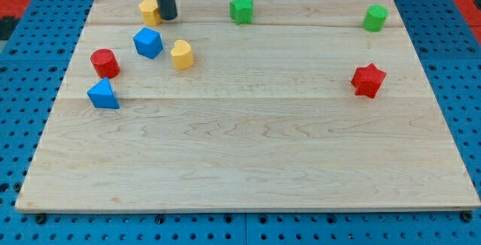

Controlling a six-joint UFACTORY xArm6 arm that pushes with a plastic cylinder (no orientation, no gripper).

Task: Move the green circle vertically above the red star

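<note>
The green circle stands at the view's top right on the wooden board. The red star lies below it near the right edge, a short gap apart. My tip is at the view's top left, far from both, touching the right side of a yellow block. A green star sits at the top middle.
At the left are a blue cube-like block, a yellow heart, a red cylinder and a blue triangle. The board lies on a blue pegboard.
</note>
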